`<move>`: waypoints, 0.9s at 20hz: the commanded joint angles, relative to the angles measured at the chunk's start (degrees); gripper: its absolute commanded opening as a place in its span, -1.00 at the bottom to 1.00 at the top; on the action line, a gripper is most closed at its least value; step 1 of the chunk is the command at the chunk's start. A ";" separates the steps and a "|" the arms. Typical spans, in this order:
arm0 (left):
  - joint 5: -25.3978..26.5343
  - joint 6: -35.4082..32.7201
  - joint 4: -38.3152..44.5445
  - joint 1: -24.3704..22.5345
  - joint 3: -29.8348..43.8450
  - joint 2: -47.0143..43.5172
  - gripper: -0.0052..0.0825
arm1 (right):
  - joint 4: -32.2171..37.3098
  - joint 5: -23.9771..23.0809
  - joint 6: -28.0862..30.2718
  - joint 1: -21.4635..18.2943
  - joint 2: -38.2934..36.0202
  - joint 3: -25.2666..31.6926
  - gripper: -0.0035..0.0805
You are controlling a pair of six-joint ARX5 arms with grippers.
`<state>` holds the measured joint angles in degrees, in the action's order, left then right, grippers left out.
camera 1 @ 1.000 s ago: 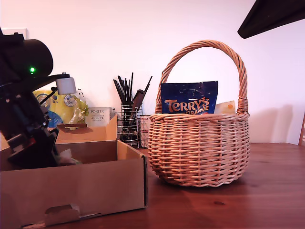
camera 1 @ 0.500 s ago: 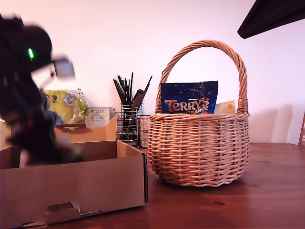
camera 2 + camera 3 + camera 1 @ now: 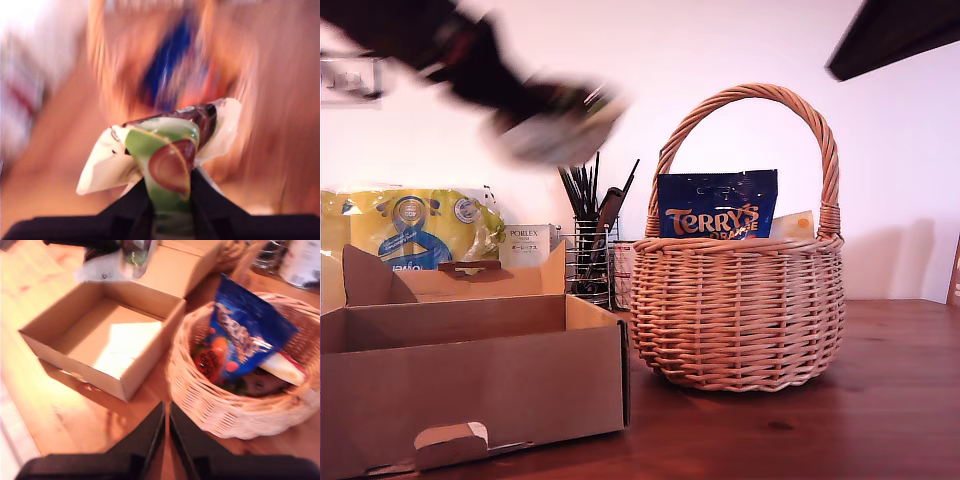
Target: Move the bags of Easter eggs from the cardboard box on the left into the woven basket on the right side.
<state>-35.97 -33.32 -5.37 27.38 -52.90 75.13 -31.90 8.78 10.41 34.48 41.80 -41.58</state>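
My first gripper is shut on a white "Galaxy" bag with green. In the exterior view this gripper is a blur high above the cardboard box, just left of the woven basket; its bag also shows from above. A dark blue "Terry's Orange" bag stands in the basket with a pale cream bag beside it. The box floor looks bare but for a flat whitish patch. My second gripper is shut and empty, high over the table between box and basket.
Behind the box stand a large yellow plastic package, a white "Porlex" carton and a wire utensil holder. A dark arm part hangs at the exterior view's upper right. Brown table extends right of the basket.
My first gripper has lifted out of the cardboard box with the Galaxy bag and swung up and toward the basket. The yellow package behind the box is now uncovered.
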 commanded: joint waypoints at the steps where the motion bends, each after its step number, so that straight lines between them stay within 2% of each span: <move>1: -0.63 0.55 6.95 2.89 0.37 2.97 -0.68 | -0.81 -1.03 0.09 -0.17 -2.38 -1.44 -0.95; 3: 0.55 1.14 14.88 5.60 0.33 6.34 -0.68 | -1.92 -1.81 0.09 -0.17 -4.15 -2.10 -0.95; 5: 4.55 3.06 23.37 8.04 0.13 10.84 -0.66 | -2.40 -1.88 0.09 -0.17 -5.79 -2.54 -0.95; 7: 7.06 3.39 27.82 9.09 -0.85 15.67 -0.66 | -2.56 -1.88 0.07 -0.17 -6.58 -2.86 -0.95; 12: 9.99 3.65 31.34 10.80 -7.80 26.51 -0.66 | -3.67 -1.90 0.07 -0.17 -6.80 -3.10 -0.95; 15: 11.06 6.95 29.44 11.45 -12.83 31.32 -0.66 | -3.72 -1.88 0.07 -0.15 -6.80 -3.13 -0.95; 18: 11.47 7.63 23.91 11.96 -15.50 33.33 -0.66 | -3.72 -1.88 0.07 -0.15 -6.82 -3.13 -0.95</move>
<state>-24.45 -25.96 19.35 39.07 -68.90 106.61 -35.70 6.92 10.50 34.48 35.09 -44.16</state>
